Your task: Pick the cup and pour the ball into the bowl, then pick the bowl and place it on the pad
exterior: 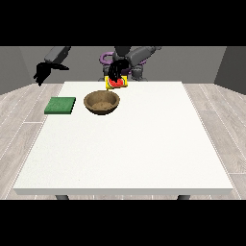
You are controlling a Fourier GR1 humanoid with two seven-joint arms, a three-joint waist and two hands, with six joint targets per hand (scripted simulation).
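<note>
Fingers of the robot hand at the view's left hang off the counter's far left corner; we cannot tell their pose. Next, a green pad lies near the left edge, beside it a brown bowl whose contents we cannot make out. At the far edge, the other robot hand curls over a yellow cup showing red on its outside.

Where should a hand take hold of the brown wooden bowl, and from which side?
Probably at the rim of the brown wooden bowl, from above on its right side. It stands upright and open, so the rim is free there. The green square pad lies to its left, apart from it.
</note>
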